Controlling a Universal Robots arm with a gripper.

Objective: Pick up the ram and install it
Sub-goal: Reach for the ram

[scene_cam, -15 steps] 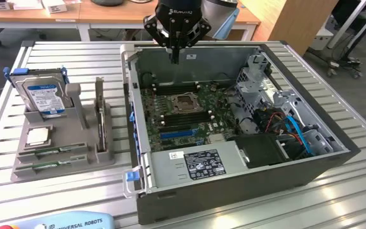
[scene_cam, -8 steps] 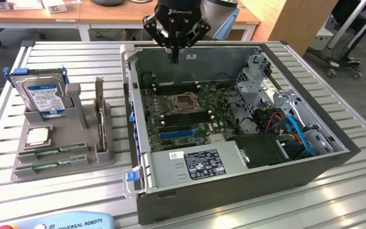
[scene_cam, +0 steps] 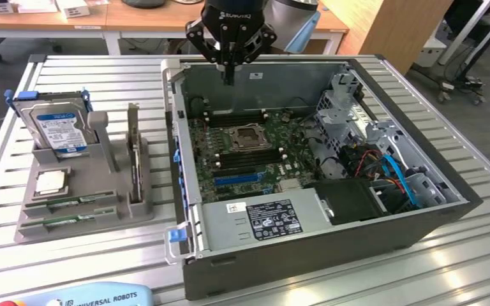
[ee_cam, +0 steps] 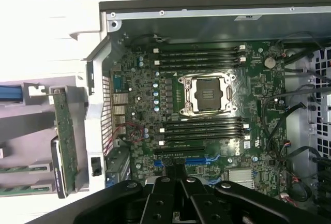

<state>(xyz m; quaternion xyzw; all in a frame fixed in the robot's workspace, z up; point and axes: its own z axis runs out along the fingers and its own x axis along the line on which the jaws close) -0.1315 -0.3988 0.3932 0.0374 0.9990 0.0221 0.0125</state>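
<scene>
Your tool [scene_cam: 228, 78] hangs over the far edge of the open computer case [scene_cam: 313, 261], its fingers pressed together on nothing, well apart from the ram [scene_cam: 79, 201]. The ram sits in a front groove of the grey holder [scene_cam: 92, 212] on the worktop [scene_cam: 475, 261], to the exterior view's left of the case. A second green stick [scene_cam: 64, 221] lies in the groove just beside it, and you cannot tell from here which is meant. Expect it to be light and stiff but thin and easily harmed. I'd judge the long upper edge near the middle the safest hold, squeezing the flat faces gently and keeping off the contact edge. The holder also carries a hard drive [scene_cam: 56, 124] standing upright, a processor [scene_cam: 51, 183] in its pocket and a tall green board [scene_cam: 133, 150] on edge. Inside the case, the black memory slots [scene_cam: 232, 116] flanking the socket [scene_cam: 247, 135] look unfilled.
</scene>
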